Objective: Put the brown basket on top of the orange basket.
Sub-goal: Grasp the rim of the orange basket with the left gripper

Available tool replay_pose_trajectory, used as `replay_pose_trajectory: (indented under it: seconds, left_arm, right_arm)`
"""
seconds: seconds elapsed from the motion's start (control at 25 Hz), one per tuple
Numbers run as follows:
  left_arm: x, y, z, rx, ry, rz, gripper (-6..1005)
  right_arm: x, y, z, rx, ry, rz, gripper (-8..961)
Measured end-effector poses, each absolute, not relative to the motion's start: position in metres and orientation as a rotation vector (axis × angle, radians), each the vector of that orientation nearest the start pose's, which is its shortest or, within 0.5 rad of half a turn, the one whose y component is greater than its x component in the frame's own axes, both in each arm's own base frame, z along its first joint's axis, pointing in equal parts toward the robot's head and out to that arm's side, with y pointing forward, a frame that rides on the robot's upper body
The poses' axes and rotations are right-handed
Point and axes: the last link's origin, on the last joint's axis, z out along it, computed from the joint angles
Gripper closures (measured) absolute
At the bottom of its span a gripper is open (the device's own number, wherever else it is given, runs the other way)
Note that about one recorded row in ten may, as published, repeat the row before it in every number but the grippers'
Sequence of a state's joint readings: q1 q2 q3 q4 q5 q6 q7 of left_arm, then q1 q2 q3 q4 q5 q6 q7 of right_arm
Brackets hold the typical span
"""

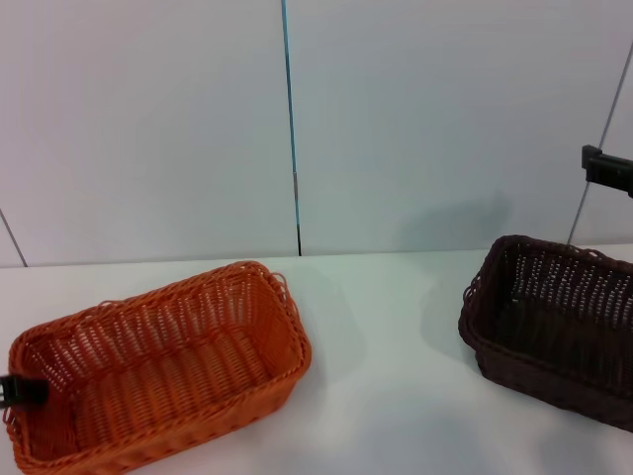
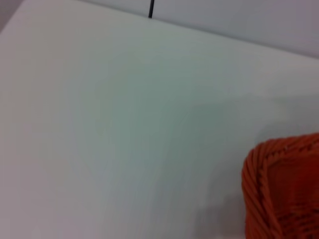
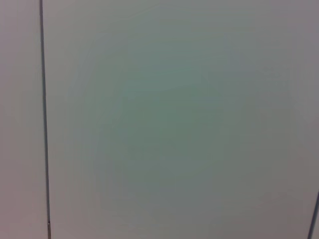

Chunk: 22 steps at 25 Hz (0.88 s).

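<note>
The orange basket (image 1: 158,361) stands on the white table (image 1: 386,327) at the front left, open side up and empty. One of its corners also shows in the left wrist view (image 2: 284,189). The brown basket (image 1: 559,322) stands on the table at the right, partly cut off by the picture's edge, also empty. The two baskets are well apart. My left gripper (image 1: 20,389) shows as a black part at the orange basket's left rim. My right gripper (image 1: 605,170) shows as a black part at the right edge, well above the brown basket.
A pale wall (image 1: 148,129) rises just behind the table, with a dark vertical seam (image 1: 292,148). The right wrist view shows only this wall and a seam (image 3: 44,119). A thin slanted line (image 1: 603,129) runs down the wall at the far right.
</note>
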<state>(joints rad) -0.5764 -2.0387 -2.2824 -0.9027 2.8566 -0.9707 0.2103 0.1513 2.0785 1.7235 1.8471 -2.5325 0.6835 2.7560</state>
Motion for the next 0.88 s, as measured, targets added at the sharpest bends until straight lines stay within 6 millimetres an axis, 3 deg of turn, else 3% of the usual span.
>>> replay_pose_trajectory:
  seconds: [0.32,0.88]
  left_arm:
    - [-0.351,0.387,0.067,-1.564,-1.639,0.068,120]
    - [-0.343,0.392,0.059,-1.593,-1.634,0.069,121]
  right_arm:
    - [0.155,0.362,0.123,0.966,2.770,1.954,27]
    - [0.155,0.361,0.124,0.964,2.770,1.954,28]
